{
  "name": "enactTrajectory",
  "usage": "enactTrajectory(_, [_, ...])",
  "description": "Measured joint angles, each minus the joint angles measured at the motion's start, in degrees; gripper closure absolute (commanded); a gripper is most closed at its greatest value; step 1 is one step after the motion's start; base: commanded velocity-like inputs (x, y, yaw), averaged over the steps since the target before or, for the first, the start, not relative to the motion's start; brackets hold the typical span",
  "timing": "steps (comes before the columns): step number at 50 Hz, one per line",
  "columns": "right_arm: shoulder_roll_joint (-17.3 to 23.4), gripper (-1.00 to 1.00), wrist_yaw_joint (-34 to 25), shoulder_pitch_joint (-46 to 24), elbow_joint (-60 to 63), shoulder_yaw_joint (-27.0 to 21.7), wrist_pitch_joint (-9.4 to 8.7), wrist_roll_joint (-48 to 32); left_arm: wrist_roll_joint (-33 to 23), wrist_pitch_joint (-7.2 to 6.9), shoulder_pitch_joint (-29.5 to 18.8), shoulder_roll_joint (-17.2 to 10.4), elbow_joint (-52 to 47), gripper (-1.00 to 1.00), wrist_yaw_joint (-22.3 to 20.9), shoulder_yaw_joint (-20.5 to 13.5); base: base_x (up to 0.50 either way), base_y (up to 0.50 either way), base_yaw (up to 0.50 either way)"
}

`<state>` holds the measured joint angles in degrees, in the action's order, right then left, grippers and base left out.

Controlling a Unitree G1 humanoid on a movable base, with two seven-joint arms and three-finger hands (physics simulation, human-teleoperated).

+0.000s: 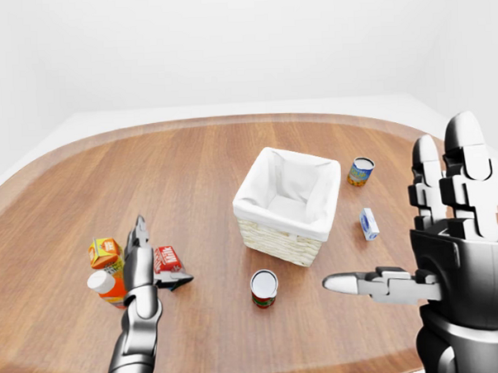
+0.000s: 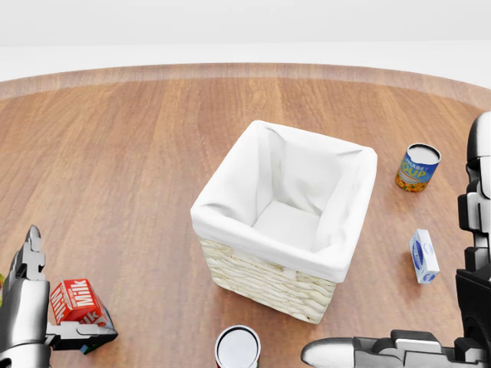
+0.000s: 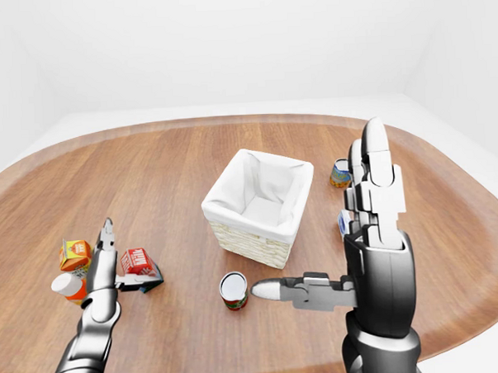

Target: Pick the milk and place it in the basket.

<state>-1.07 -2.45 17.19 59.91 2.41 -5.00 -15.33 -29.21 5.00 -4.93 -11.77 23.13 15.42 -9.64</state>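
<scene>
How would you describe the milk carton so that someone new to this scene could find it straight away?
In the left-eye view, go left from the white-lined wicker basket at the table's middle to the robot's left hand. The milk carton lies between its open fingers: a small red box with white "Milk" lettering, unlike the orange carton and white-capped orange bottle further left.

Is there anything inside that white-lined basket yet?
No, the basket shows only its bare white lining, and the milk carton sits on the table beside the left hand.
</scene>
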Motion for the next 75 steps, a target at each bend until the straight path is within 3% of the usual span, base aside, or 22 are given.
enactTrajectory(10, [-0.26, -1.00, -0.22, 0.05, 0.05, 0.00, 0.00, -0.15, 0.30, 0.00, -2.32, -0.91, 6.04, -1.00, 1.82, 0.51, 0.00, 0.00, 0.00])
enactTrajectory(22, [-0.33, -1.00, -0.19, 0.14, 0.08, 0.13, 0.00, -0.28, -0.28, 0.00, -9.55, -3.37, 24.80, -1.00, 8.46, 2.99, 0.00, 0.00, 0.00])
enactTrajectory(23, [-0.31, -1.00, -0.17, 0.15, 0.08, 0.16, 0.00, -0.29, -0.35, 0.00, -10.05, -3.57, 26.29, 1.00, 8.81, 3.25, 0.00, 0.00, 0.00])
enactTrajectory(34, [-0.07, -1.00, 0.12, 0.26, 0.08, 0.34, 0.00, -0.19, 1.01, -0.03, -15.92, -5.40, 35.83, 1.00, 9.25, 3.08, 0.00, 0.00, 0.00])
enactTrajectory(47, [0.41, -1.00, 0.64, 0.38, -0.11, 0.72, 0.00, -0.04, 1.62, 0.00, -17.46, -5.92, 38.95, 1.00, 7.87, 3.85, 0.00, 0.00, 0.00])
enactTrajectory(58, [0.68, -1.00, 0.96, 0.37, -0.46, 1.05, 0.00, -0.03, 3.69, -0.01, -15.28, -6.01, 33.57, 1.00, 2.68, 4.00, 0.00, 0.00, 0.00])
enactTrajectory(75, [0.86, -1.00, 1.15, 0.37, -0.93, 1.24, 0.00, 0.01, 5.80, 0.00, -14.35, -7.16, 18.03, 1.00, -6.31, 1.35, 0.00, 0.00, 0.00])
